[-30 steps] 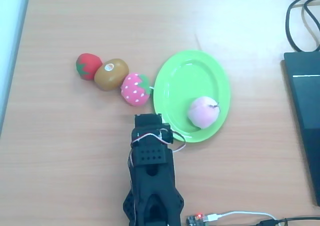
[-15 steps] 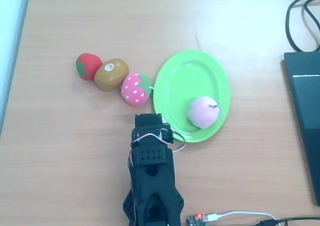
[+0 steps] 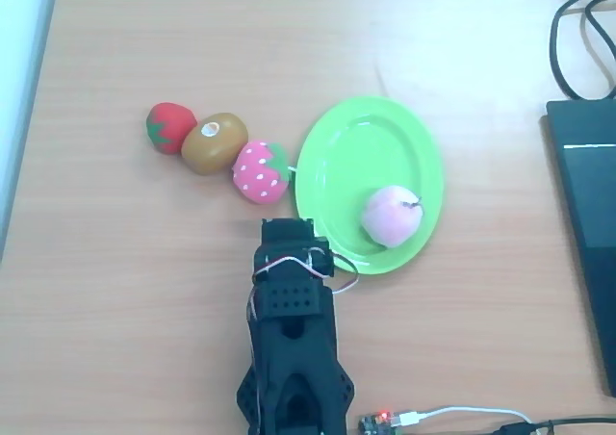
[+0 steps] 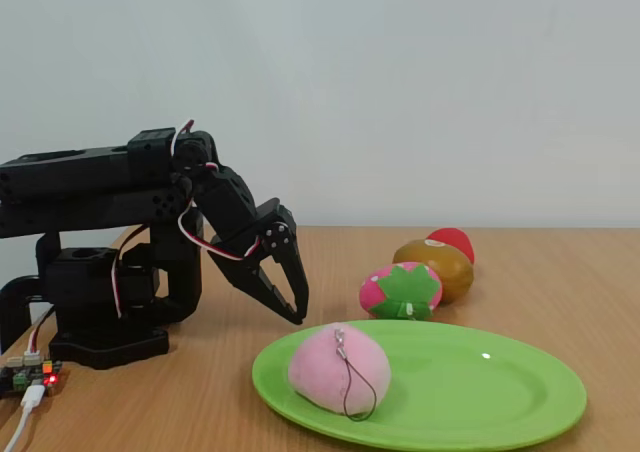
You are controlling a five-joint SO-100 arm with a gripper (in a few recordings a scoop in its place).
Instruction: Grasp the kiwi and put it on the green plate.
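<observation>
While the kiwi (image 3: 214, 143) is sitting between a red strawberry (image 3: 169, 127) and a pink strawberry (image 3: 261, 171), the gripper (image 4: 292, 310) is hanging empty, jaws nearly closed. It should be opening wide and reaching forward and left to the kiwi, because the green plate (image 3: 337, 156) is waiting just right, holding a peach (image 3: 391, 216).

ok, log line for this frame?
gripper: shut, empty, tips above table beside plate | kiwi: on table, between red and pink strawberries | peach: on plate | grasp: not started

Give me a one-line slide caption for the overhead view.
Black arm's claw poised beside the green plate holding a peach, kiwi untouched between two strawberries.
</observation>
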